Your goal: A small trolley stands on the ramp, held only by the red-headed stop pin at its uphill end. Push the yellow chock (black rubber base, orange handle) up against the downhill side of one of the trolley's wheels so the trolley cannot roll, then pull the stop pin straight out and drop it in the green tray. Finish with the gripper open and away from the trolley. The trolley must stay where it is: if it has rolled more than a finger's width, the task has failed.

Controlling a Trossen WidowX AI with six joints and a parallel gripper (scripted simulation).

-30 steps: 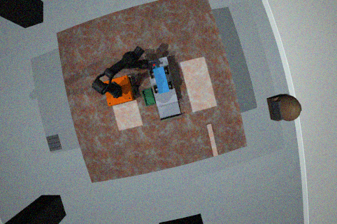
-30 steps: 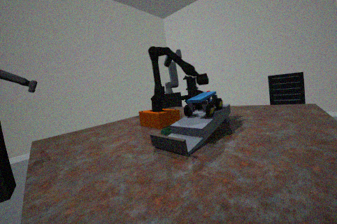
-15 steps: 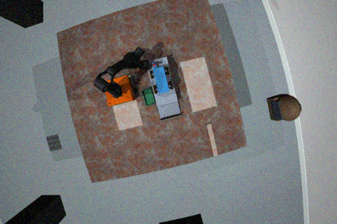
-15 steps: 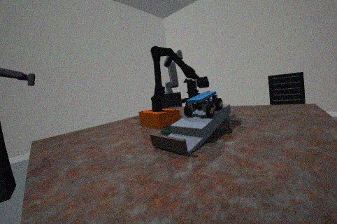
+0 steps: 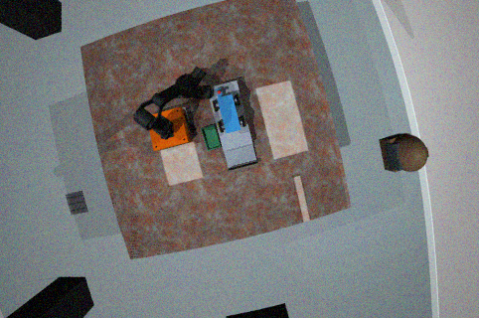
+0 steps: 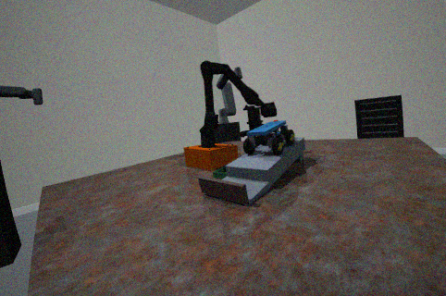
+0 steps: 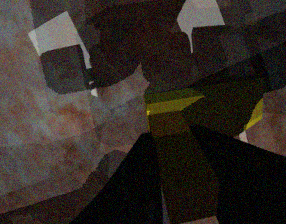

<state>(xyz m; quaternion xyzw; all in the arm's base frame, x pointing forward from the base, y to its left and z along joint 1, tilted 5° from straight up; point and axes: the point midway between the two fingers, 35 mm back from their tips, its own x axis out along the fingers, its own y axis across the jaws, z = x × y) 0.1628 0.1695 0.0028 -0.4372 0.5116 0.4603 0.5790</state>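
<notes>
My gripper (image 5: pixel 205 92) (image 7: pixel 170 139) is shut on the orange handle of the yellow chock (image 7: pixel 166 106), low beside the ramp's uphill end. The chock is dark and shaded in the wrist view; the arm hides it in the top view. Whether it touches the table cannot be told. The blue trolley (image 5: pixel 229 113) (image 6: pixel 266 129) stands on the grey ramp (image 5: pixel 239 158) (image 6: pixel 254 163), with no chock seen at its downhill wheels. The stop pin's red head (image 5: pixel 219 91) (image 6: pixel 276 121) shows at its uphill end. The green tray (image 5: pixel 211 137) (image 6: pixel 219 173) stands beside the ramp.
The orange block (image 5: pixel 182 122) (image 6: pixel 210 157) under the arm stands left of the tray in the top view. A raised board (image 6: pixel 224 189) closes the ramp's foot. Pale rectangles (image 5: pixel 282 119) (image 5: pixel 183 167) and a pale strip (image 5: pixel 302 199) lie on the table.
</notes>
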